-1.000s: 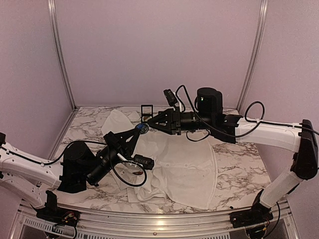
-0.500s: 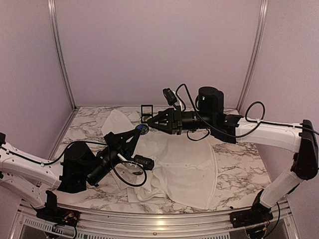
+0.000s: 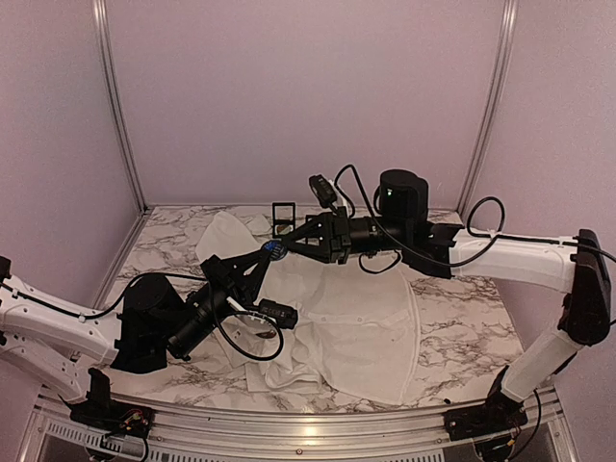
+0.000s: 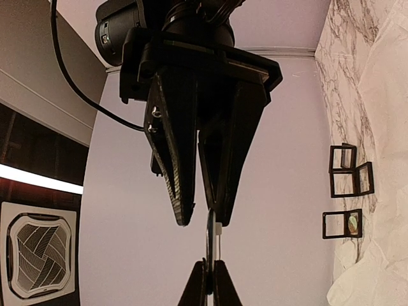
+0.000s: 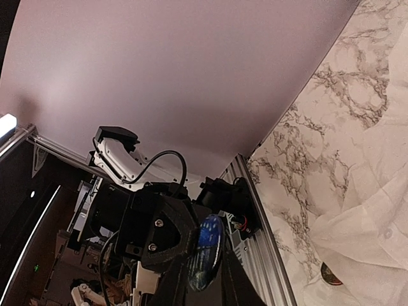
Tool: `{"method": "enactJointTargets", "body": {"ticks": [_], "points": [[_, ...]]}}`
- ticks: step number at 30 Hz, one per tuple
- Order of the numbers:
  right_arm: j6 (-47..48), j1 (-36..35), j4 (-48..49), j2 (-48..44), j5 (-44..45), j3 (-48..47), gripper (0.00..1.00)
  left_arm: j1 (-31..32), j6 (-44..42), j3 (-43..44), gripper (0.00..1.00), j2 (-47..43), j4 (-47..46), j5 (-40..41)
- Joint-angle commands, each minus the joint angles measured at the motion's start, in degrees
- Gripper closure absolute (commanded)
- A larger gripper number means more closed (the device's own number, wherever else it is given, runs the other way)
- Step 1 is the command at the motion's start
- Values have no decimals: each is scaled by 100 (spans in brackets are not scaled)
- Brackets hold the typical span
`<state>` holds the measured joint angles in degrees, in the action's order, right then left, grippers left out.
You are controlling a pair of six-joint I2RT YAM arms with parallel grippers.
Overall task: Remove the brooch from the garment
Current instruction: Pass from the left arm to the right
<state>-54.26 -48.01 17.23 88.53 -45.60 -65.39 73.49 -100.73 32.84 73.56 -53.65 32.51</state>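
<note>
The garment point(image 3: 356, 327) lies across the desk point(image 3: 464, 320) at frame centre, with the brooch point(image 3: 275, 248) above its upper-left part, the left end effector point(image 3: 271, 253) just lower left of it, the right end effector point(image 3: 290, 246) just right.

Round blue brooch point(image 3: 274, 250) aloft (above the crumpled white shirt point(image 3: 356, 327)).

A round blue brooch point(image 5: 208, 250) sits low in the middle of the view, its face turned partly toward the lens. It is pinched at its left edge by the black left hand point(image 5: 191, 258). Behind that hand, a white arm link point(image 5: 118, 159) with a looping black cable point(image 5: 167, 159) stands against a plain pale wall point(image 5: 191, 70). On the right, the marble table point(image 5: 344, 83) ends at a metal rail point(image 5: 256, 210). The white garment point(image 5: 363, 217) lies rumpled across the lower right, showing one small button point(image 5: 384, 234). A small dark round thing point(image 5: 330, 274) peeks out at the cloth's edge.
</note>
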Motion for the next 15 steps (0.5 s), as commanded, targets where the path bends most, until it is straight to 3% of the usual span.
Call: {"method": "enactJointTargets", "body": {"ticks": [1,15], "points": [[-173,-46,297,66,-182,-1,82,42,18,-8,100,-120,62,93],[-335,-42,427,168,-337,4,88,42,-8,-27,100,-105,148,89]]}}
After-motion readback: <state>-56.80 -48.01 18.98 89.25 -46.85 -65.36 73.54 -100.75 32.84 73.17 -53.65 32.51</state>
